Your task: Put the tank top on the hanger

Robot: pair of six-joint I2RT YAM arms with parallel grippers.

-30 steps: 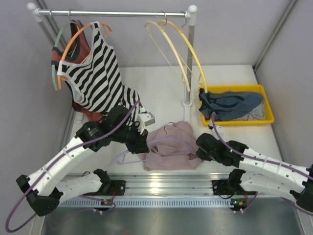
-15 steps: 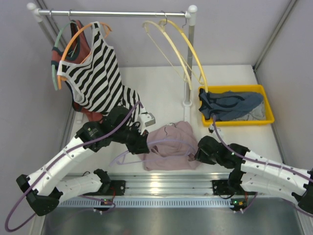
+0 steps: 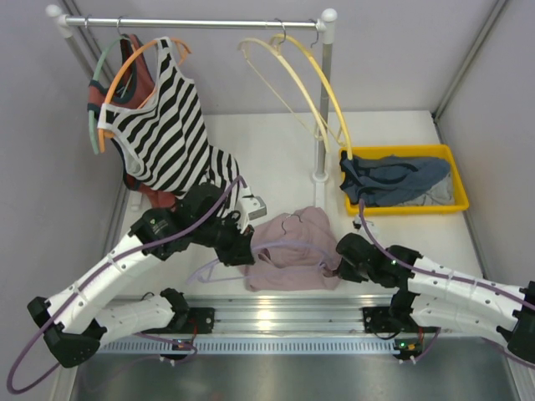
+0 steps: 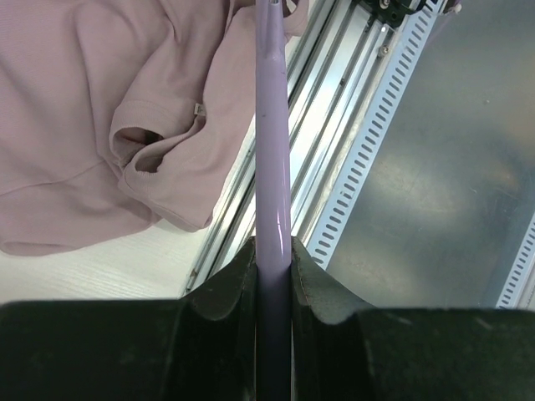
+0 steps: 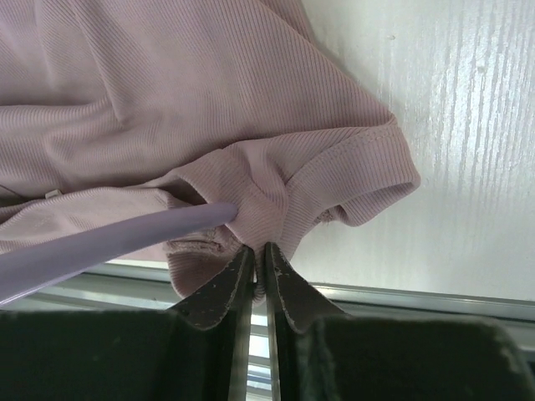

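The pink-mauve tank top (image 3: 292, 251) lies crumpled on the table near the front edge; it also shows in the left wrist view (image 4: 100, 117) and the right wrist view (image 5: 184, 92). The lavender hanger (image 3: 288, 244) lies across it. My left gripper (image 3: 242, 249) is shut on the hanger's arm (image 4: 272, 167) at the top's left edge. My right gripper (image 3: 338, 261) is shut on a bunched fold of the tank top (image 5: 263, 217) at its right side, where the hanger's tip (image 5: 125, 238) pokes into the fabric.
A rail (image 3: 192, 23) at the back holds a black-and-white striped top (image 3: 163, 125) on an orange hanger and two pale yellow hangers (image 3: 309, 83). A yellow bin (image 3: 456, 180) with dark blue clothes stands at the right. The metal front rail (image 3: 276, 317) runs along the near edge.
My right gripper has slid a little down and toward the front along the tank top's right edge, bunching the fabric. The yellow hangers have swung slightly. My left arm has barely moved.
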